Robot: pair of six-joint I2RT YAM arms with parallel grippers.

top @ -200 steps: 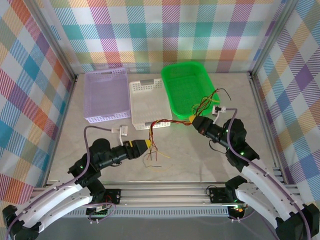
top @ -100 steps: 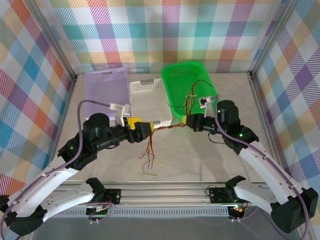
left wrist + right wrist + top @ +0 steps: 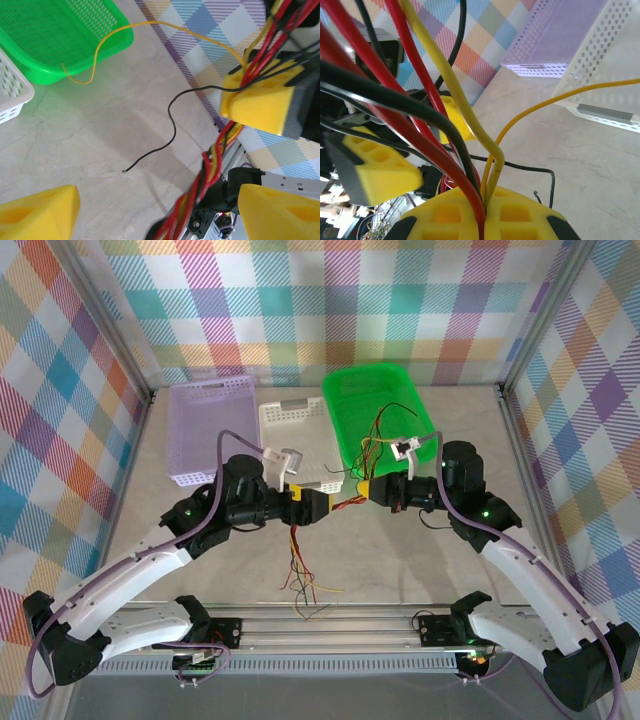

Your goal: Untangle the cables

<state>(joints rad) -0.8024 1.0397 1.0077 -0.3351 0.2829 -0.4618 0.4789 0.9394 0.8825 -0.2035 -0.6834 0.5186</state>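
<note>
The left gripper (image 3: 157, 205) has its jaws wide apart, and the cables (image 3: 212, 167), a twisted bundle of red, black and yellow, pass through the gap between them. Just beyond its fingertips, the right gripper (image 3: 482, 212) is clamped tight on the same bundle, and loose strands fan out past its jaws.

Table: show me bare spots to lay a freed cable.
Bare: the table between the dangling cables and right arm; the strip between green basket and right wall. Crowded: centre, before the white basket.
</note>
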